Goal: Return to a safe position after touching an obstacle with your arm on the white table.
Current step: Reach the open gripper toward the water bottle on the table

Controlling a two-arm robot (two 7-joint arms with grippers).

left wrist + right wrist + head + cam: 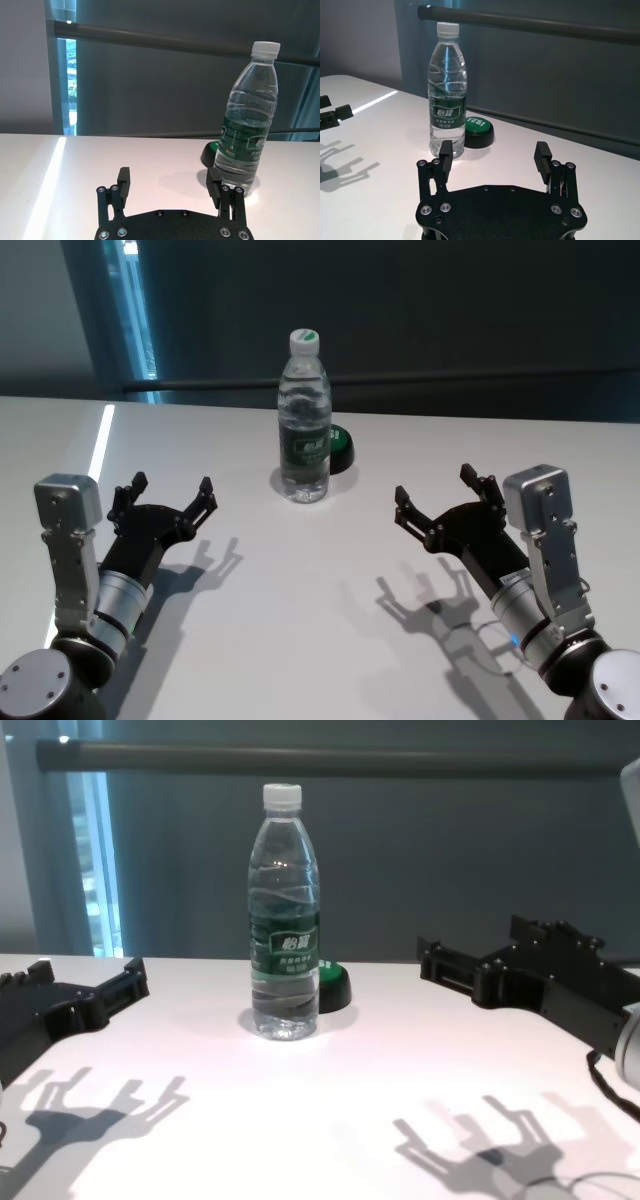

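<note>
The obstacle, a tall clear water bottle with a white cap and dark green label, stands upright at the middle rear of the white table. It also shows in the left wrist view, the right wrist view and the chest view. My left gripper is open and empty, low over the table, left of and nearer than the bottle, not touching it. My right gripper is open and empty to the bottle's right, also apart from it.
A low black-and-green round puck sits right behind the bottle, to its right. The table's far edge meets a dark wall with a horizontal rail. A thin cable lies by the right arm's base.
</note>
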